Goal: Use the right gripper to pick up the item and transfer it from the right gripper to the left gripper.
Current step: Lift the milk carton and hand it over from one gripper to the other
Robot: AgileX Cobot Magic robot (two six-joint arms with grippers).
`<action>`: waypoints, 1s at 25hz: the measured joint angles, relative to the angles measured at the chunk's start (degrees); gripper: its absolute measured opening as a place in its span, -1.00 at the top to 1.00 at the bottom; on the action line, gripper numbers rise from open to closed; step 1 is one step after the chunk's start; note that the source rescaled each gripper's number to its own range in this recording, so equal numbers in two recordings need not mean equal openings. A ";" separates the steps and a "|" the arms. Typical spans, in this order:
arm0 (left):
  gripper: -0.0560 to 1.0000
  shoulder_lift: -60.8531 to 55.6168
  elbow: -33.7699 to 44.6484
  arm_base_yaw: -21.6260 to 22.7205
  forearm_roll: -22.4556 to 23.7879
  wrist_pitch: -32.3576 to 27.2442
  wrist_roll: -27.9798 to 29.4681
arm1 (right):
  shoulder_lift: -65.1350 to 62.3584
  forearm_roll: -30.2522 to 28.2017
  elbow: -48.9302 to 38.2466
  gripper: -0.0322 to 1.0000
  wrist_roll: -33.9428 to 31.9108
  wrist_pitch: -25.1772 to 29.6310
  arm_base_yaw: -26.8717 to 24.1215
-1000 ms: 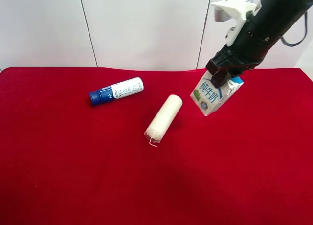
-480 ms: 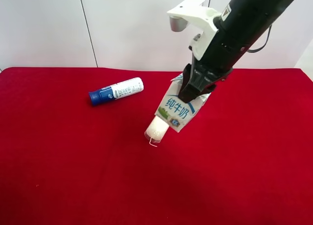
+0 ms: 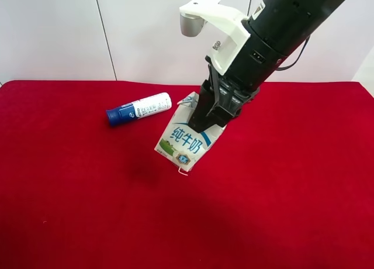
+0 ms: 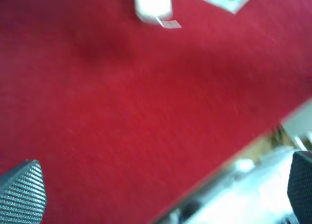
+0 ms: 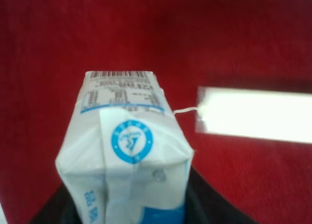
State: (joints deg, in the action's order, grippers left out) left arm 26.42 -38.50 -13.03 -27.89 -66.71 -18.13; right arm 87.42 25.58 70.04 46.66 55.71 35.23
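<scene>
The pick-up is judged done, and the hand-over is the step in hand; the milk carton [image 3: 186, 141] is clamped at its upper end by the right gripper [image 3: 213, 113] and held tilted, clear of the red cloth [image 3: 70, 210]. The left gripper [image 4: 161, 190] is seen only in its own wrist view, its fingertips [image 4: 22, 192] set wide apart with nothing between them. For the next move, that gripper must be brought to the carton's free lower end and closed on it; only then should the right one be released. One carton is counted; one blue-capped tube [image 3: 139, 108] at the carton's ten o'clock; one cream roll [image 5: 253, 119] on the cloth below it, nearly hidden at six o'clock in the high view; two grippers.
</scene>
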 joint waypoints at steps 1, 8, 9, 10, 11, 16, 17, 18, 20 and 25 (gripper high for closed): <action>-1.00 1.53 -0.12 -1.97 -0.21 -0.18 -0.53 | 0.00 0.69 0.00 0.94 0.76 0.30 0.00; -1.00 13.69 -0.18 -13.42 -0.36 0.69 -4.70 | 0.00 5.60 0.00 0.94 6.82 3.78 0.00; -1.00 15.62 -0.29 -14.41 -0.36 1.22 -5.43 | 0.00 6.34 0.00 0.94 7.66 4.33 0.00; -1.00 17.26 -0.61 -15.43 -0.36 1.78 -6.13 | 0.00 7.17 0.00 0.94 8.48 4.89 0.00; -1.00 19.13 -1.06 -16.30 -0.36 2.33 -6.86 | -0.01 7.98 0.00 0.94 9.00 5.45 0.00; -1.00 27.25 -5.89 -19.12 -0.36 4.16 -11.07 | -0.06 10.73 0.00 0.94 12.22 8.36 0.00; -1.00 28.71 -7.43 -19.61 -0.41 4.41 -11.68 | -0.06 11.26 0.00 0.94 12.81 8.80 0.00; -1.00 30.12 -8.53 -20.07 -0.41 4.72 -12.03 | -0.06 11.91 0.00 0.94 13.25 9.08 0.00; -1.00 32.74 -10.93 -20.67 -0.41 5.11 -13.30 | -0.06 13.42 0.00 0.94 14.33 9.47 0.00; -1.00 37.08 -14.76 -22.39 -0.92 5.27 -16.24 | -0.06 17.89 0.00 0.94 17.88 9.73 0.00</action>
State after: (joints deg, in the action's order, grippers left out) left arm 63.50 -53.26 -35.41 -28.81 -61.44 -34.37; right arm 87.35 43.47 70.04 64.54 65.45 35.23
